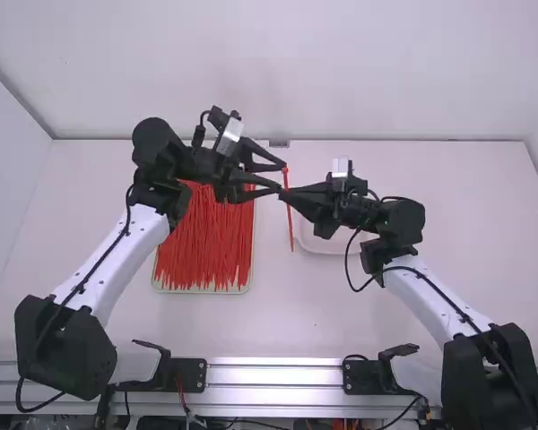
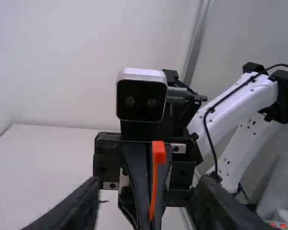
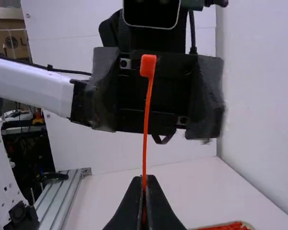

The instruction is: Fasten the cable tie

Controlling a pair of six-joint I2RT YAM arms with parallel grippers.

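Currently unfastened: the cable tie (image 3: 146, 124) forms no loop, and its tail (image 1: 291, 240) is not yet fed through the head (image 3: 148, 65). It is held above the surface (image 1: 448, 233), just right of the tray of spare ties (image 1: 202, 289). The right gripper (image 3: 144, 186) has its fingers clenched on the strap. The left gripper (image 1: 278, 176) has its fingers spread beside the head, grasping nothing. The long axis is near upright, head up, tail hanging down.

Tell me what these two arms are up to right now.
The right claw is shut on one red cable tie, holding it upright above the table. The left claw is open at the tie's head end, not gripping it. The tie is not looped yet. A heap of spare ties lies on the table.
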